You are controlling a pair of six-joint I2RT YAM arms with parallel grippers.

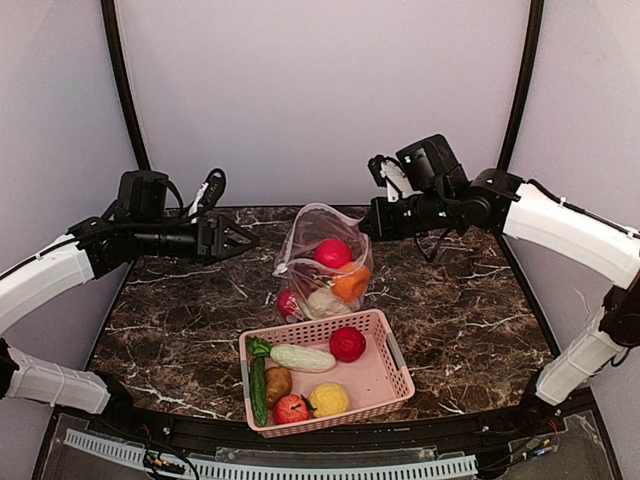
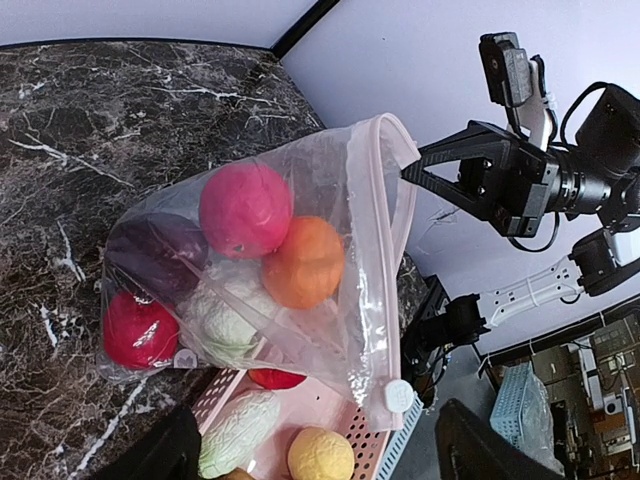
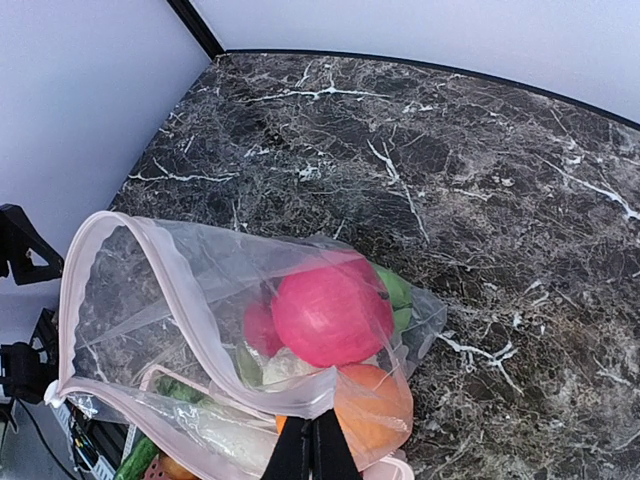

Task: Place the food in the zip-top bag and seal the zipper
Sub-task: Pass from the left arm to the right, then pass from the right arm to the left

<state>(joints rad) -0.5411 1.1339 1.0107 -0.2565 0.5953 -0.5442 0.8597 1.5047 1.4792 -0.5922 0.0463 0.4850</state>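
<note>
The right gripper (image 3: pixel 315 432) has its jaws pressed together on the rim of the clear, floppy plastic zip-top bag (image 1: pixel 305 235). It pinches the thin pale pinkish press-seal zipper (image 2: pixel 375 280) at one side of the mouth and holds that lip up off the table. The mouth gapes as a wide loop facing the left arm.

The bag's lower part rests on the dark marble table (image 1: pixel 470 310), just behind the pink slatted basket (image 1: pixel 340 418). Some food is already inside it: a pinkish-red ball (image 2: pixel 245 210), an orange ball (image 2: pixel 303 262), a pale leafy cabbage (image 2: pixel 225 312) and a second red ball (image 2: pixel 140 330).

The left gripper (image 1: pixel 245 240) hovers apart from the bag with its jaws spread wide and nothing between them. It points toward the opening.

In the basket lie a green cucumber (image 1: pixel 259 385), a brown potato (image 1: pixel 278 382), a yellow ball (image 1: pixel 329 399) and a red ball (image 1: pixel 347 343).

The film looks thin and slick, so it would likely fold shut if the pinched lip were let go. The load sits low and probably anchors the bag. The zipper strip is the stiffest part and the sensible place to grip. The toy pieces seem light and hard. The balls may roll, so each calls for a grip across its middle, and the cucumber for one across its narrow width.
</note>
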